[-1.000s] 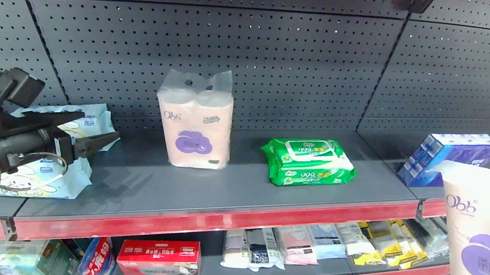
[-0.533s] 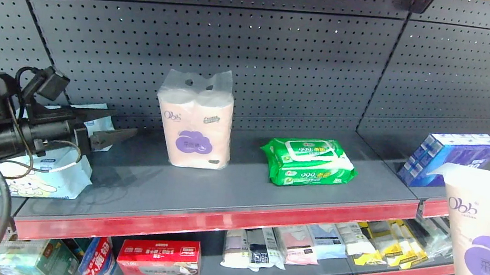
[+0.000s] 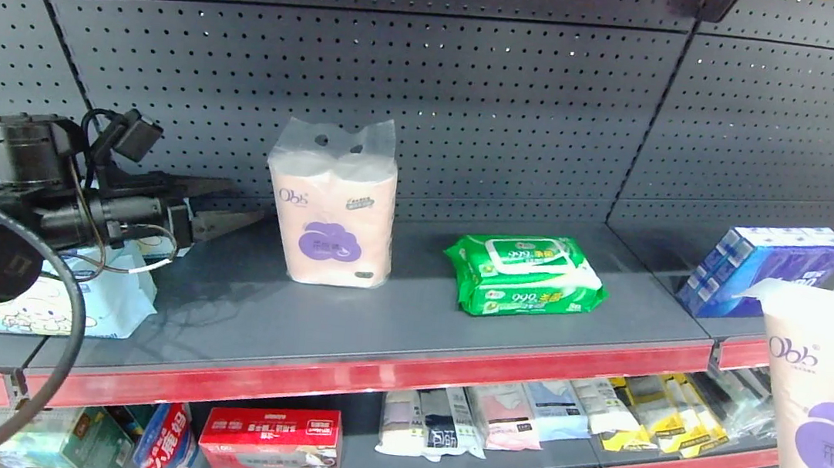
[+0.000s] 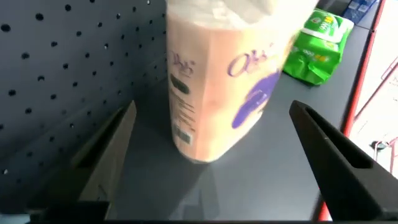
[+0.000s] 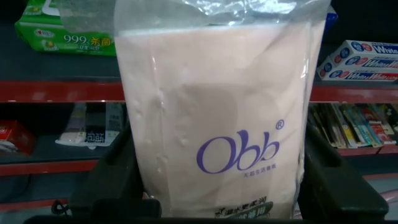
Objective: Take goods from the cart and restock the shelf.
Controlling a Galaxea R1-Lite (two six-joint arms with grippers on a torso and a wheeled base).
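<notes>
A pink toilet-paper pack (image 3: 332, 206) stands upright on the grey shelf (image 3: 408, 318). My left gripper (image 3: 242, 202) hangs open just left of it, fingertips pointing at the pack. In the left wrist view the same pack (image 4: 217, 81) stands a little way ahead of the open gripper (image 4: 211, 106), with no contact. A second toilet-paper pack (image 3: 828, 417) is held low at the right, in front of the shelf's red edge. My right gripper (image 5: 224, 180) is shut on this held pack (image 5: 217, 118), one finger on each side.
A green wipes pack (image 3: 526, 275) lies right of the standing pack. A blue box (image 3: 766, 267) leans on the neighbouring shelf section. A light-blue cartoon pack (image 3: 69, 298) lies under my left arm. The lower shelf carries a red box (image 3: 270, 438) and several flat packets.
My left arm has moved right, bringing the open gripper closer to the standing pack. The held pack at the right has drifted slightly down and right.
</notes>
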